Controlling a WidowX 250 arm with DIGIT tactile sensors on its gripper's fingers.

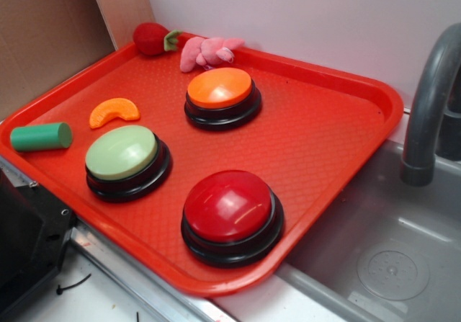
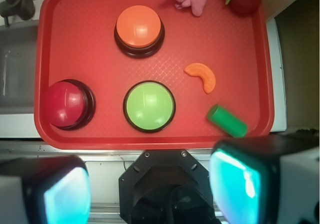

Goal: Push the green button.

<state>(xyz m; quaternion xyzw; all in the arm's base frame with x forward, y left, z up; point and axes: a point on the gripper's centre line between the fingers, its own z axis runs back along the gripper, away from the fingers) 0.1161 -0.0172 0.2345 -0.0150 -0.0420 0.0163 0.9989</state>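
Observation:
The green button point(image 1: 121, 152) has a pale sage-green dome on a black base and sits at the near left of the red tray point(image 1: 338, 131). In the wrist view it point(image 2: 149, 106) lies in the tray's lower middle. My gripper point(image 2: 150, 194) shows only in the wrist view. Its two fingers, with cyan pads point(image 2: 235, 186), stand wide apart and hold nothing. It hangs high above the robot's base, short of the tray's near edge point(image 2: 150, 143), well apart from the button.
On the tray are an orange button point(image 1: 220, 88), a red button point(image 1: 229, 206), a small green cylinder point(image 1: 41, 136), an orange slice point(image 1: 114, 111), a pink plush point(image 1: 207, 50) and a strawberry point(image 1: 151, 38). A sink point(image 1: 389, 264) and faucet point(image 1: 428, 99) stand right. The black robot base point(image 1: 29, 243) is at the near left.

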